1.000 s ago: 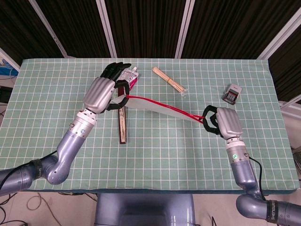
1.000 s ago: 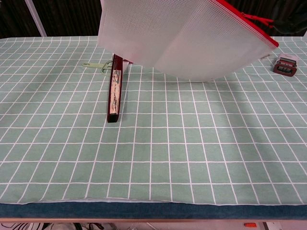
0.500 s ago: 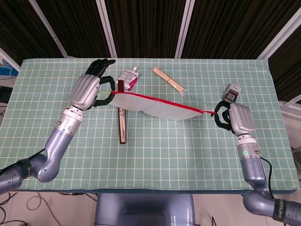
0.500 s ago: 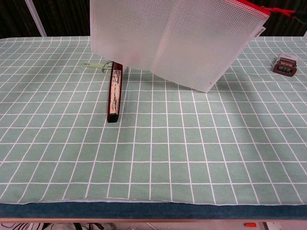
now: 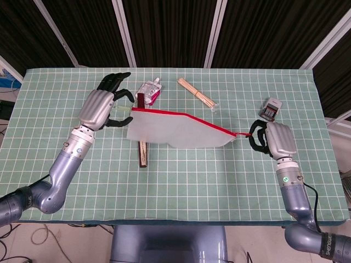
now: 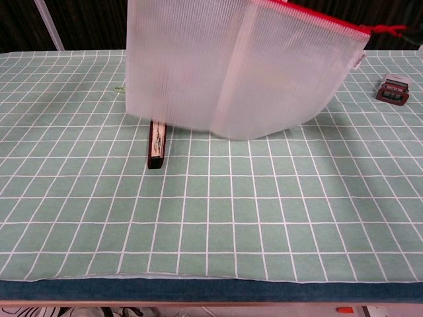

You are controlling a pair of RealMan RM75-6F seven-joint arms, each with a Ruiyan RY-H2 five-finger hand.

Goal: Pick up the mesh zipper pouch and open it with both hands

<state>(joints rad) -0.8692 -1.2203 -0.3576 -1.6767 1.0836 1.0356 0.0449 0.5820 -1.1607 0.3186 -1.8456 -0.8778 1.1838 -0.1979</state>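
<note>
the left hand [image 5: 101, 105] is open beside one end of the mesh zipper pouch [image 5: 175, 131]. the right hand [image 5: 274, 139] is gripping its red zipper pull [image 5: 239, 133], holding the pouch hanging above the table [image 5: 219, 175].

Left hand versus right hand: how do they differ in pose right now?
The left hand is open beside the pouch at its corner with some fingers stretched out; the right hand is curled loosely around the red zipper pull. The left sits farther from the robot than the right. Both are raised, with the pouch between them.

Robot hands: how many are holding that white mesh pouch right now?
1. The left robot hand is open beside the mesh zipper pouch at its left end; the right robot hand holds the red pull at its right end. The chest view shows only the right hand's fingertips.
</note>
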